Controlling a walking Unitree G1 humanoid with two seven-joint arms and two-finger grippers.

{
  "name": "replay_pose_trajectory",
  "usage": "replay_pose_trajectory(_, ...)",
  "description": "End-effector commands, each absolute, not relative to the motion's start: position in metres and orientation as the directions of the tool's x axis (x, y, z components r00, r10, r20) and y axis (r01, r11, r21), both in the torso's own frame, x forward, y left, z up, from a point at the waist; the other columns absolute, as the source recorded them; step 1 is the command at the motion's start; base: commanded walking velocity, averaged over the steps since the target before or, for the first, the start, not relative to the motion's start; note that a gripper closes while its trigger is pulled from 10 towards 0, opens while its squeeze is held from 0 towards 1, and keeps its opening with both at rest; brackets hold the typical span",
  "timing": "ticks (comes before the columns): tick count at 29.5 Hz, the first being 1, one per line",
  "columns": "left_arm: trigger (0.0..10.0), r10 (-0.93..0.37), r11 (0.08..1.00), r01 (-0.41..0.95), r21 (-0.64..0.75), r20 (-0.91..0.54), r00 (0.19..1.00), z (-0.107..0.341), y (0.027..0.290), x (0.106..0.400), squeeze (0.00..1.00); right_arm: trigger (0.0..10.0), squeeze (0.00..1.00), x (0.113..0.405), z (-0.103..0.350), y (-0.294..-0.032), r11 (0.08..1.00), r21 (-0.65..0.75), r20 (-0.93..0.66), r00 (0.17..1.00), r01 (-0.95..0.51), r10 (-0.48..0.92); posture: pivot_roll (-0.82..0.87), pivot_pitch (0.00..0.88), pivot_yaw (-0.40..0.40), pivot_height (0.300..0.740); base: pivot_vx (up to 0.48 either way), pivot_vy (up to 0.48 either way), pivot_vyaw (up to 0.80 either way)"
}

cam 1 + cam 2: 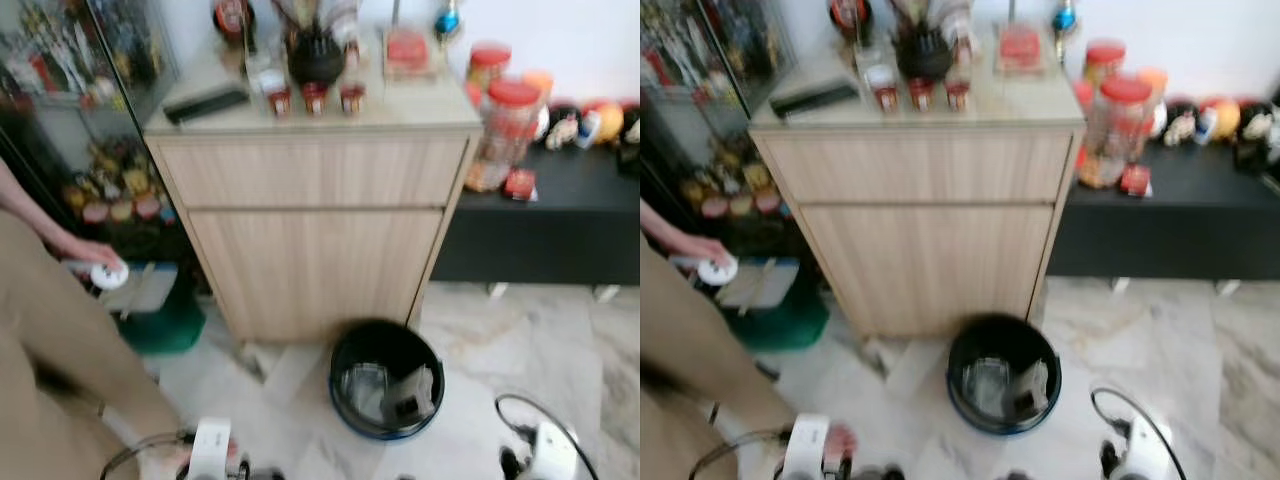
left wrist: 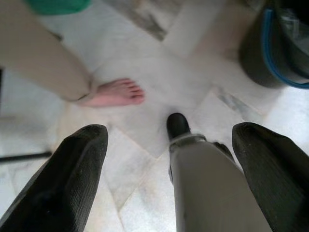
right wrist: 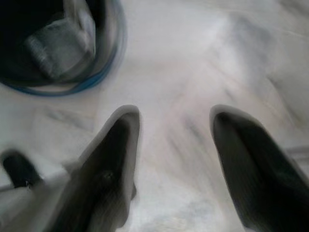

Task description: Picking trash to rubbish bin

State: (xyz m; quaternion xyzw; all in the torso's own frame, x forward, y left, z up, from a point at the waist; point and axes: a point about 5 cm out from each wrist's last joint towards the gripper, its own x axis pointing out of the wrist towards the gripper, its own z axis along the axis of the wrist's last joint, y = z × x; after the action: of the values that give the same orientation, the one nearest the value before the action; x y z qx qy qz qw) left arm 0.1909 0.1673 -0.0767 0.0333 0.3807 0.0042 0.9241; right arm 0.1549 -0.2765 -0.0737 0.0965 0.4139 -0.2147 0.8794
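Note:
A black round rubbish bin (image 1: pixel 387 378) with a blue rim stands on the marble floor in front of a wooden cabinet (image 1: pixel 310 210). Crumpled trash (image 1: pixel 408 395) and clear wrapping lie inside it. The bin's wall also edges into the left wrist view (image 2: pixel 270 53) and its rim into the right wrist view (image 3: pixel 58 48). My left gripper (image 2: pixel 169 183) hangs low over the floor, open and empty, with my own leg (image 2: pixel 207 188) between its fingers in view. My right gripper (image 3: pixel 174 164) is open and empty too, beside the bin.
A person in beige trousers (image 1: pixel 60 340) stands at the left, holding a small white object (image 1: pixel 108 275); a bare foot (image 2: pixel 116 93) rests on the floor. A green container (image 1: pixel 165 325) sits by the cabinet. Jars (image 1: pixel 510 120) and toys crowd a black low shelf (image 1: pixel 560 220) at right.

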Motion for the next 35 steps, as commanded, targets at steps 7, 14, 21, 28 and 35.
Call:
replay_pose_trajectory(7, 10.0, 0.029, 0.999, 0.015, 0.052, -0.744, 0.668, -0.085, 0.166, 0.176, 0.0, 10.0, 0.0, 0.167, -0.069, -0.275, 0.893, 0.011, -0.744, 0.6, 0.451, -0.294, -0.12, 0.122, 0.02, 0.74, 0.0, 0.0, 0.0)
replay_pose_trajectory(14, 10.0, 0.025, 0.999, 0.017, 0.05, -0.739, 0.673, -0.083, 0.166, 0.179, 0.0, 10.0, 0.0, 0.173, -0.067, -0.273, 0.894, 0.017, -0.738, 0.608, 0.448, -0.291, -0.12, 0.115, 0.024, 0.74, 0.0, 0.0, 0.0)
replay_pose_trajectory(21, 10.0, 0.02, 0.999, 0.018, 0.044, -0.734, 0.679, -0.082, 0.165, 0.182, 0.0, 10.0, 0.0, 0.175, -0.066, -0.272, 0.894, 0.02, -0.736, 0.612, 0.447, -0.29, -0.12, 0.111, 0.023, 0.74, 0.0, 0.0, 0.0)
replay_pose_trajectory(28, 10.0, 0.014, 0.999, 0.021, 0.038, -0.735, 0.678, -0.083, 0.164, 0.181, 0.0, 10.0, 0.0, 0.175, -0.066, -0.271, 0.895, 0.022, -0.733, 0.615, 0.446, -0.289, -0.13, 0.109, 0.018, 0.74, 0.0, 0.0, 0.0)
replay_pose_trajectory(35, 10.0, 0.016, 0.999, 0.018, 0.039, -0.733, 0.68, -0.082, 0.165, 0.182, 0.0, 10.0, 0.0, 0.175, -0.066, -0.271, 0.896, 0.022, -0.733, 0.617, 0.443, -0.287, -0.13, 0.106, 0.02, 0.74, 0.0, 0.0, 0.0)
